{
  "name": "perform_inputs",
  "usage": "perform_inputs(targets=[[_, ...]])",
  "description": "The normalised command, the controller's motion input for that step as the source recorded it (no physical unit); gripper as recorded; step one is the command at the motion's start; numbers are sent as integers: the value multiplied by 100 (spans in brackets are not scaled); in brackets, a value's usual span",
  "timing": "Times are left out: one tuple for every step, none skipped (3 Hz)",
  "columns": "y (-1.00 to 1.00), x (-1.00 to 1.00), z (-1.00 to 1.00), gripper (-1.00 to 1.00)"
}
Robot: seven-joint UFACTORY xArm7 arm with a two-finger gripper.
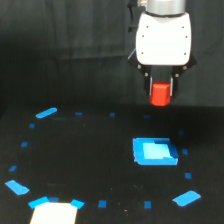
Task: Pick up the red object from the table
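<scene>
Above table (pixel 75 150), gripper-held red object (pixel 160 94)

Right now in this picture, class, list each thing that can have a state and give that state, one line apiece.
gripper: shut on the red-orange block, raised above the table.
red-orange block: held between the fingers, lifted clear of the table.
blue tape square: lying flat on the black table, untouched.
</scene>
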Motion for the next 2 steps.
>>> perform_inputs(targets=[[51,30,48,-100],[56,-28,12,-100]])
